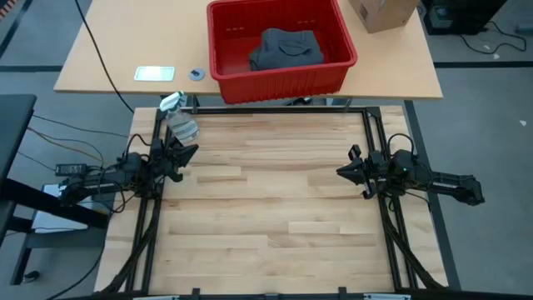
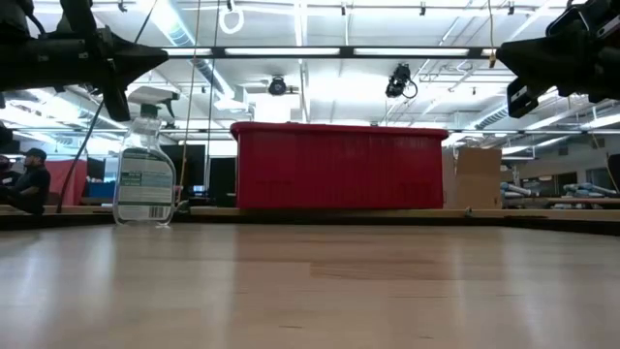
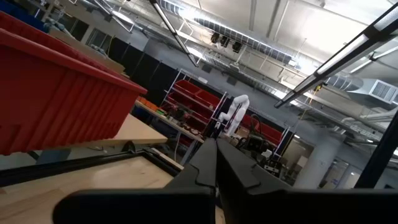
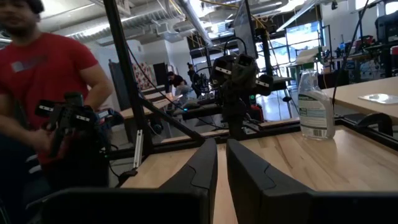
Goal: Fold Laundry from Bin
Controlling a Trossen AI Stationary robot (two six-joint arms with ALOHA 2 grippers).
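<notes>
spray bottle (image 1: 178, 122) upright on table (image 1: 266, 225), cardboard box (image 1: 381, 12)

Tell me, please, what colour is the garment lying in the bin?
Dark grey garment; the high view shows it best.

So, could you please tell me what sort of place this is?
Probably a robotics lab or workshop: exposed ceiling ducts, red storage shelving, and a white robot arm beyond the table.

Table centre (image 1: 275, 200) bare; spray bottle (image 1: 177, 122) stands near left edge; bin (image 1: 279, 43) beyond far rail.
</notes>
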